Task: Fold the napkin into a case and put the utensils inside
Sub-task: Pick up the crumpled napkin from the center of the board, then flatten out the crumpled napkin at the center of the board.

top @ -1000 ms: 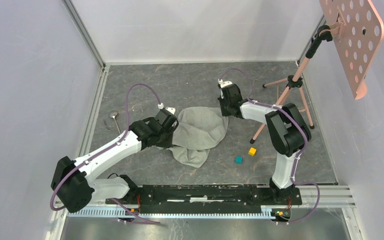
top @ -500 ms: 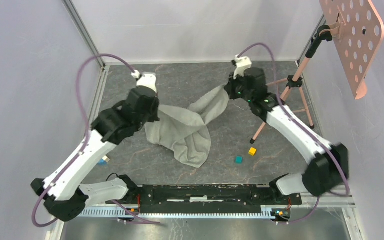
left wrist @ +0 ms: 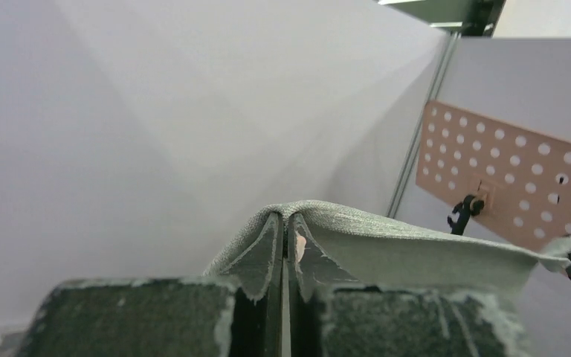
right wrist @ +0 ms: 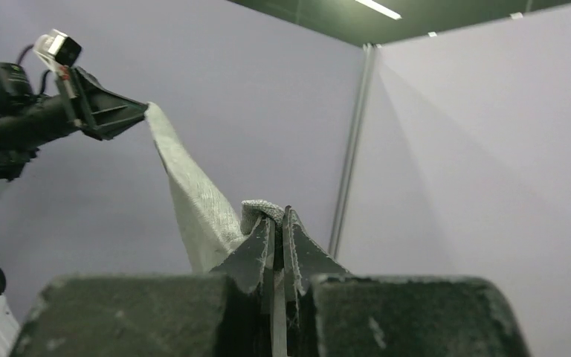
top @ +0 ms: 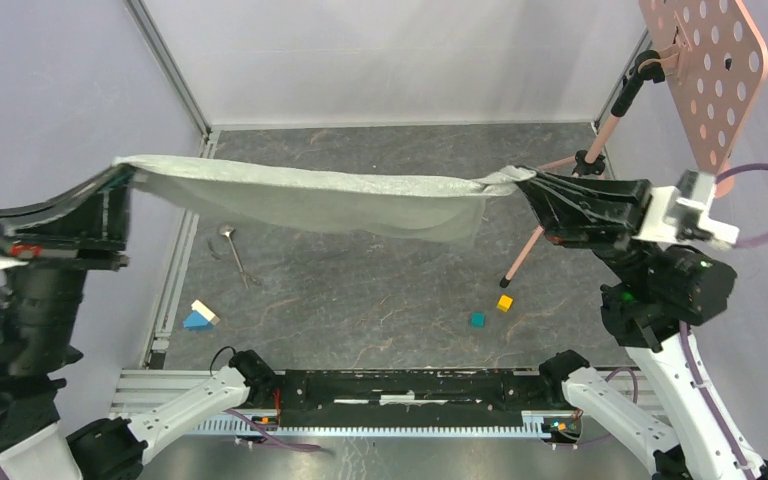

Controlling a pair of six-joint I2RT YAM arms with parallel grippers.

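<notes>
The soft grey-green cloth napkin (top: 330,198) hangs stretched out in the air, well above the dark marbled bench (top: 380,290), drawn nearly taut between the two arms with a shallow sag along its lower edge. The left tool (top: 126,180) has its fingers pressed together on the cloth's left end; in the left wrist view the fabric folds over both fingertips and runs off to the right. The right tool (top: 526,182) is likewise pinched shut on the opposite end, and its wrist view shows a small bunch of cloth caught between the tips, the rest stretching away to the other arm. Both tools are raised high and pulled far apart, toward the side walls. Below the napkin, on the left part of the bench, lies a thin silver metal spoon (top: 230,234), its round bowl at the far end. A small yellow cube (top: 505,302) and a small teal cube (top: 477,320) sit near each other on the right side. A blue and white block (top: 198,317) rests by the bench's left edge. A pink tripod (top: 582,165) carrying a perforated board (top: 705,85) stands at the far right.
</notes>
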